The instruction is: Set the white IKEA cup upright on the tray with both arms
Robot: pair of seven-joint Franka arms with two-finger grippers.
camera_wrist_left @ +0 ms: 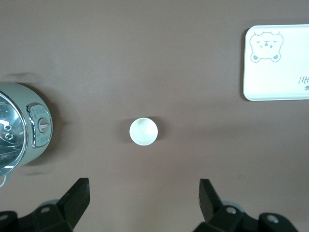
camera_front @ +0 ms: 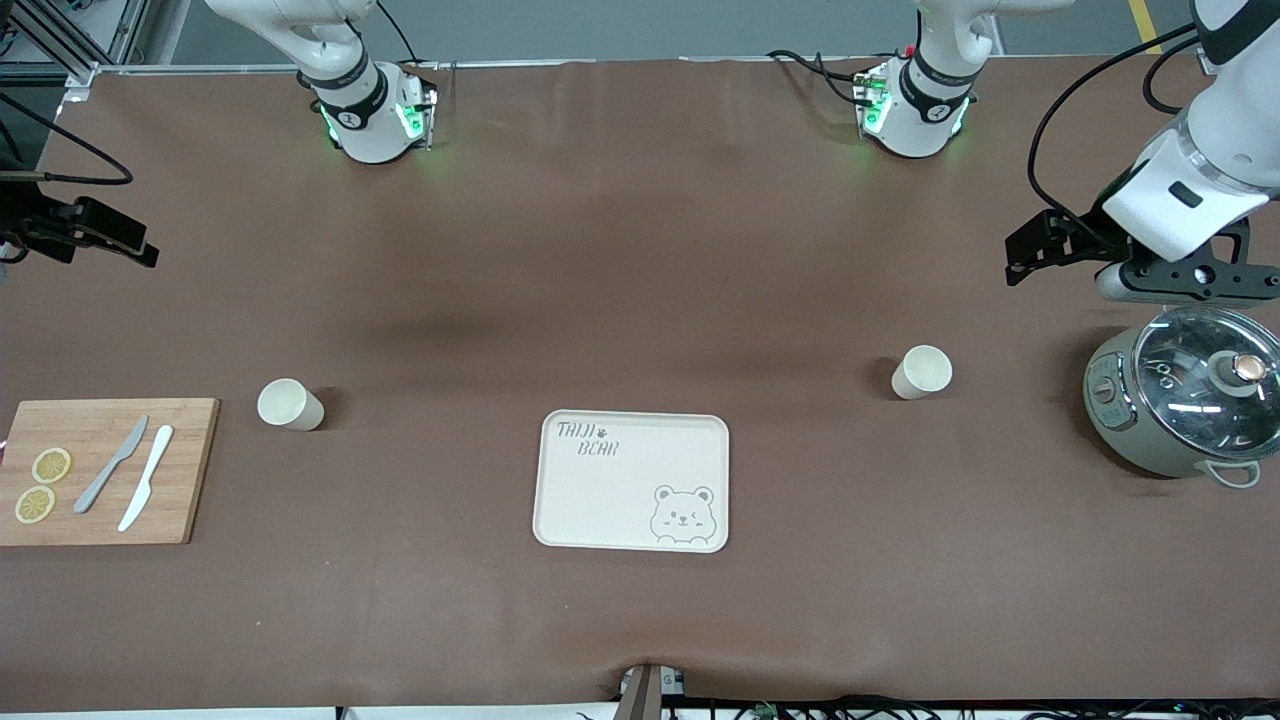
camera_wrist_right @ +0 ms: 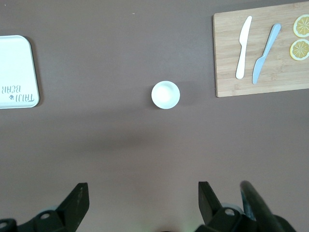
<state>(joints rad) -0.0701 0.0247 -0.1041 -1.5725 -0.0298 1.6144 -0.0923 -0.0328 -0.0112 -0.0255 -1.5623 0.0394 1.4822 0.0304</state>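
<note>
Brown table lies bare around the tray; left claw and right claw hang open.

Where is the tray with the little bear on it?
The tray lies flat in the middle of the table in the front view, nearer the front camera than the two white cups and between them, with nothing on it.
</note>
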